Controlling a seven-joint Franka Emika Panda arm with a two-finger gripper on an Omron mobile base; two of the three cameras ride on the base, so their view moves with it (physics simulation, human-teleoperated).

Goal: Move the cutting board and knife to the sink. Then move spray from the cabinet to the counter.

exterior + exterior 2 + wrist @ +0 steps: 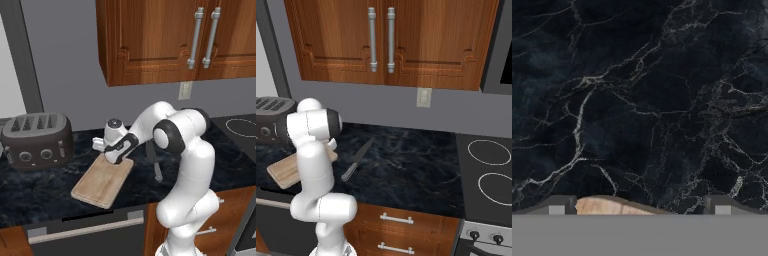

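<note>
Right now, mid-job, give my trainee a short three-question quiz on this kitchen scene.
1. True or false: the knife lies on the cutting board.
2. Multiple choice: the tool is A) open over the board's far edge, B) shut on the knife, C) inside the cabinet.
3. Fill in: the doors of the cabinet are ____.

Key:
1. False; it lies on the counter, beside the board.
2. A
3. closed

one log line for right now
fingers: open, over cutting board far edge | knife: on counter, beside board | cabinet: doors shut
</note>
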